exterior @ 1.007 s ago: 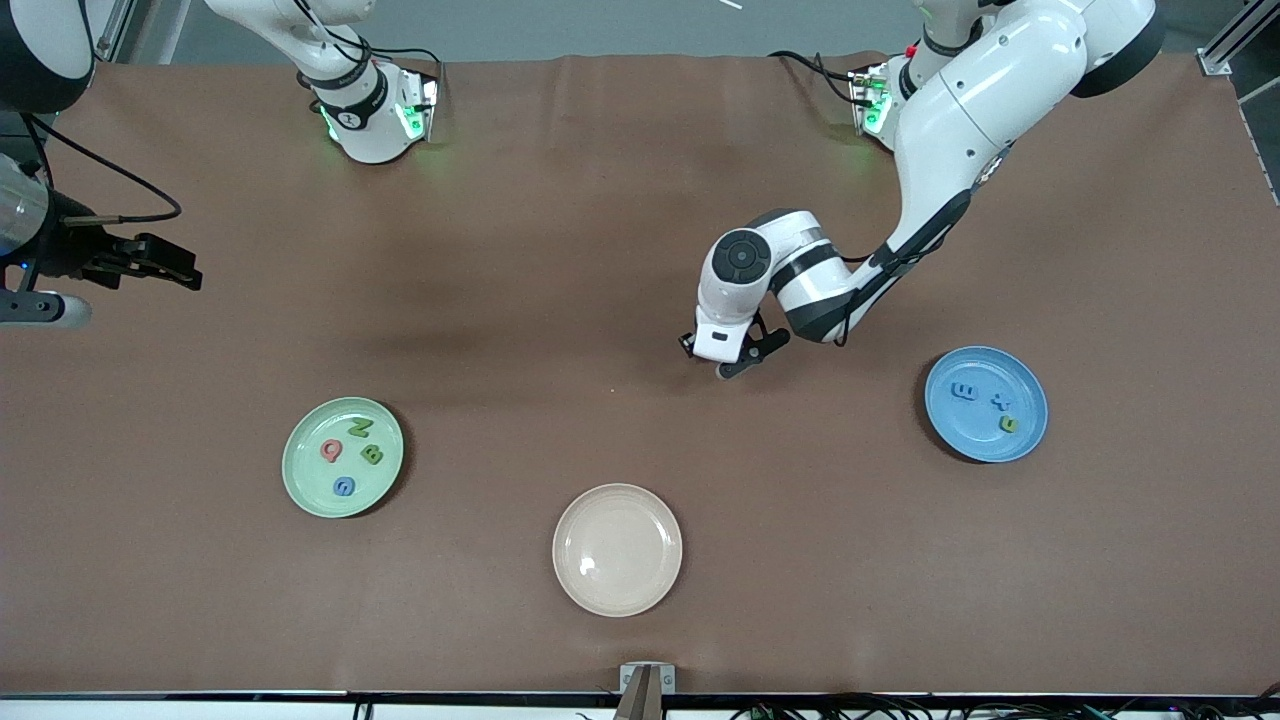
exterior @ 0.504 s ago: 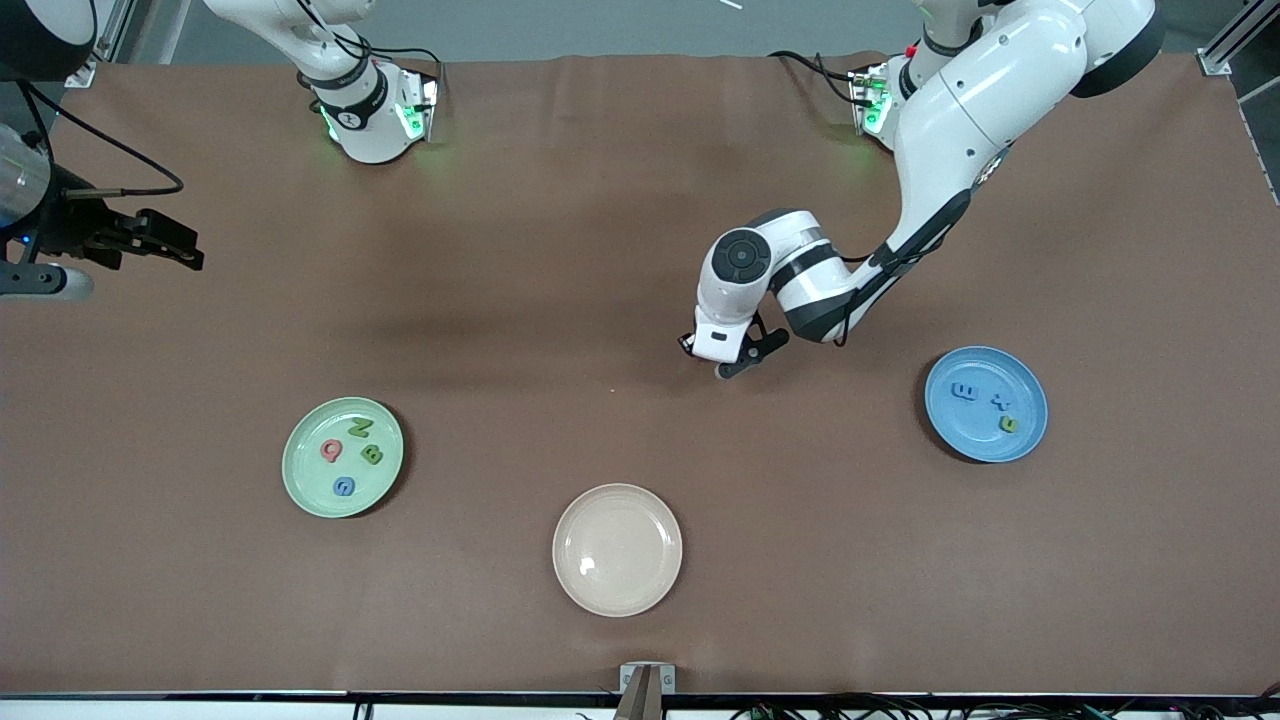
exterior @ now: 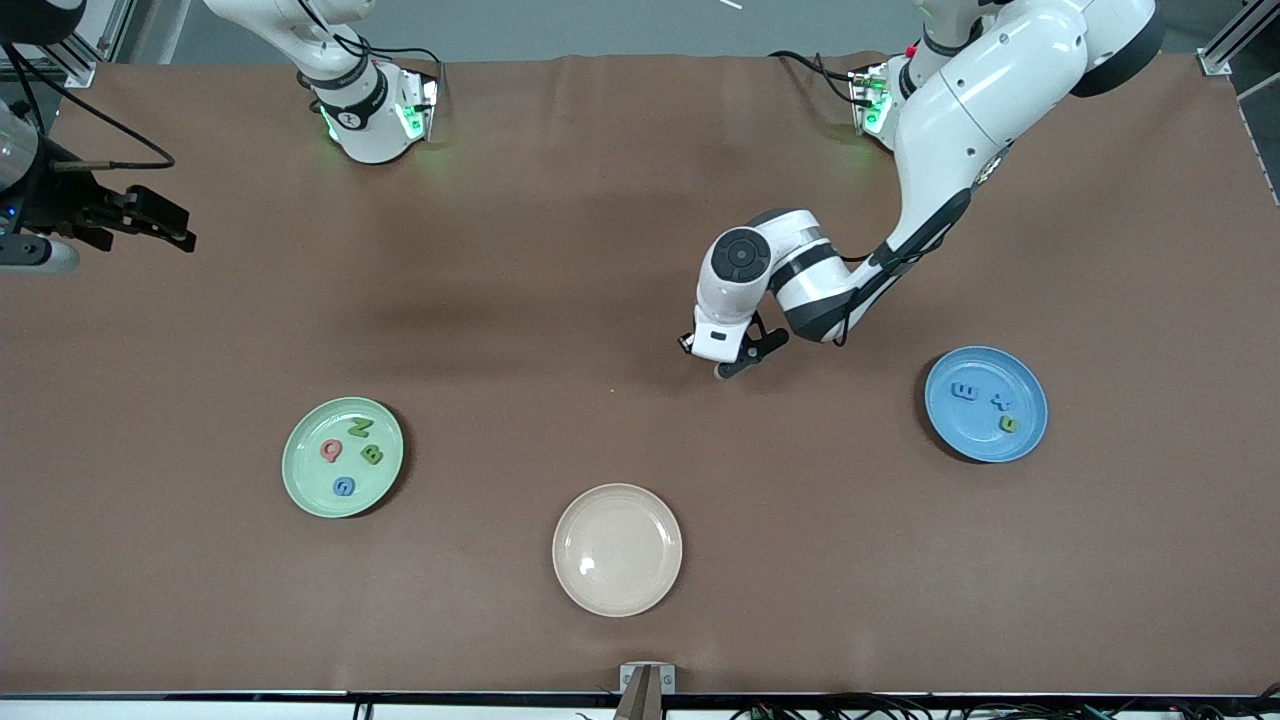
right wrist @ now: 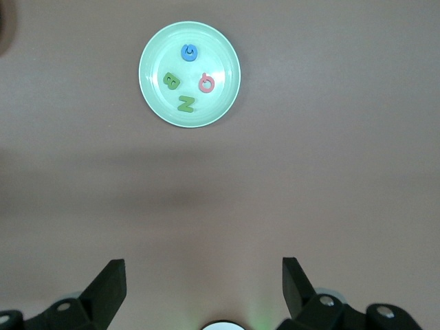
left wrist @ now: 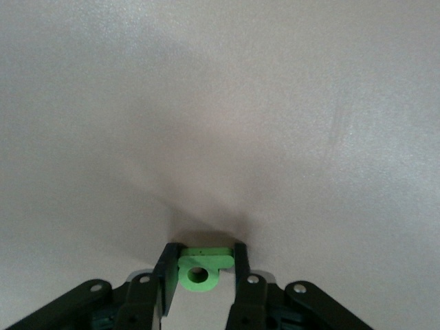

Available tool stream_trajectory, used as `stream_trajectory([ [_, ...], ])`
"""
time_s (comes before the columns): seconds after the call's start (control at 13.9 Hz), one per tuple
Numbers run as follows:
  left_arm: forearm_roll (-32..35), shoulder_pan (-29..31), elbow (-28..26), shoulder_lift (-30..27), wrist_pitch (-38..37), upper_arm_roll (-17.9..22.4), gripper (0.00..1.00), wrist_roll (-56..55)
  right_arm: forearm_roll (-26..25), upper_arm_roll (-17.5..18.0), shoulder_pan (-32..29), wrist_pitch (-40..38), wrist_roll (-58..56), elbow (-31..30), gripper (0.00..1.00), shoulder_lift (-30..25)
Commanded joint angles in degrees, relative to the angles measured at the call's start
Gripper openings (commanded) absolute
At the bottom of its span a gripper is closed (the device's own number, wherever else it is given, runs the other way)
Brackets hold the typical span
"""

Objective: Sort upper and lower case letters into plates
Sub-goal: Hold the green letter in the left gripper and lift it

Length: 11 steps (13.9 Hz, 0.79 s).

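Right gripper [exterior: 165,225] has drawn back toward its arm's end of the table since a second ago, while the left gripper [exterior: 735,357] has stayed low over the middle and narrowed its fingers.

Only the left wrist view shows what the front view hides: a green letter [left wrist: 201,267] pinched between the left gripper's [left wrist: 201,271] fingers [left wrist: 166,275], down at the bare tabletop [left wrist: 220,103]. The right wrist view shows its own gripper [right wrist: 204,285] spread wide and holding nothing, high above the mint plate [right wrist: 152,51] with N [right wrist: 186,104], B [right wrist: 171,82], G [right wrist: 189,51] and Q [right wrist: 207,84]. Only the front view shows all three plates: the mint plate [exterior: 300,480], the blue plate [exterior: 960,435] with three letters [exterior: 986,404] toward the left arm's end, and the beige plate [exterior: 640,590] nearest the camera.
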Motion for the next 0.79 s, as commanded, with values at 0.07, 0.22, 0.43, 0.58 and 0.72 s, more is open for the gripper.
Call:
stream_trajectory([
  [0.07, 0.65, -0.69, -0.37, 0.03, -0.64, 0.51, 0.23, 1.11, 1.02, -0.64, 0.44, 0.94, 0.26, -2.56, 1.0, -2.67],
  [0.22, 1.18, -0.69, -0.02, -1.2, -2.56, 0.34, 0.23, 2.51, 1.1, -0.55, 0.35, 1.47, 0.34, -2.47, 1.0, -2.23],
  [0.43, 1.09, 0.44, 0.86, -5.49, -9.49, -0.54, 0.22, 7.86, 1.19, -0.55, 0.26, 1.65, 0.43, -0.64, 1.0, -0.57],
  [0.58, -0.3, 2.28, 1.74, -8.92, -15.47, -1.24, 0.22, 15.4, 1.37, -0.55, 0.26, 2.26, 0.43, -0.1, 1.0, 0.14],
  [0.72, -2.76, 7.88, 1.92, -11.82, -19.6, -4.57, 0.22, 24.01, 1.46, -0.55, 0.44, 3.4, 0.43, -0.1, 1.0, 0.23],
])
